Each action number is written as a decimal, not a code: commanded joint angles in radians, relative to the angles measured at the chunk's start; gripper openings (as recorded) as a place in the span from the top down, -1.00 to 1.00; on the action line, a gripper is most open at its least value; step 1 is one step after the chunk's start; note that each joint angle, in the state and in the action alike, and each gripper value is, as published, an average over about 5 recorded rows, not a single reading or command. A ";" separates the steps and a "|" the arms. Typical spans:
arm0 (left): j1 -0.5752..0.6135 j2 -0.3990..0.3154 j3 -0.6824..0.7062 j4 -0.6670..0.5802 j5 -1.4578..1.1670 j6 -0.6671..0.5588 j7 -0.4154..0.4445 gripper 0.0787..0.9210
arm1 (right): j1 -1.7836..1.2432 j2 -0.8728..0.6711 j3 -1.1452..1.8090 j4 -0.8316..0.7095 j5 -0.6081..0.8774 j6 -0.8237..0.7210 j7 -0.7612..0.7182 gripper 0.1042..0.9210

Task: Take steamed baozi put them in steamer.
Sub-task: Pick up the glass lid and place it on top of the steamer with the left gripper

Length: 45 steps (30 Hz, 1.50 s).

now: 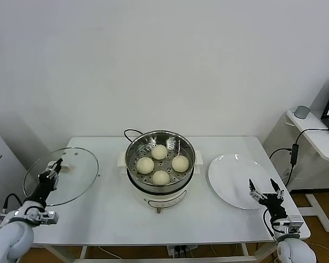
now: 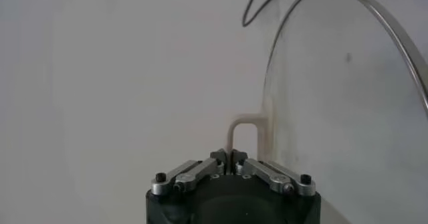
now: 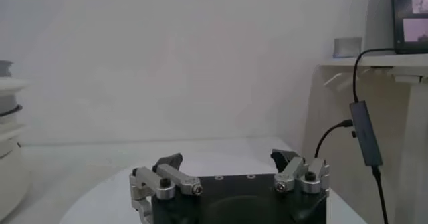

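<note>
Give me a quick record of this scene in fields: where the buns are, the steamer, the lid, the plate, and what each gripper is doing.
buns: four steamed baozi, all on the perforated tray inside the steamer
steamer: mid-table, uncovered
lid: glass lid at the table's left end, tilted, its handle pinched by the left gripper
plate: white plate to the right of the steamer, nothing on it
left gripper: shut on the lid's handle
right gripper: open, over the plate's near right edge, holding nothing

Four pale baozi (image 1: 161, 164) inside steel steamer (image 1: 132, 148)
</note>
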 commanded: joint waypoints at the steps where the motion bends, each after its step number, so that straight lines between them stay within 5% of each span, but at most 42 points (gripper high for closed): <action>1: -0.031 0.048 0.024 -0.144 -0.089 0.099 0.109 0.92 | -0.004 -0.004 0.002 0.012 0.005 -0.001 -0.001 -0.76; 18: -0.147 0.090 0.245 -0.326 -0.056 0.398 0.264 0.92 | 0.019 -0.012 -0.028 0.003 0.009 -0.006 0.003 -0.76; 29: -0.350 -0.022 0.472 -0.273 0.062 0.519 0.283 0.92 | 0.029 -0.024 -0.042 0.004 0.007 -0.016 0.010 -0.76; 45: -0.432 -0.149 0.634 -0.229 0.198 0.607 0.355 0.92 | 0.050 -0.034 -0.054 -0.022 -0.002 -0.019 0.017 -0.76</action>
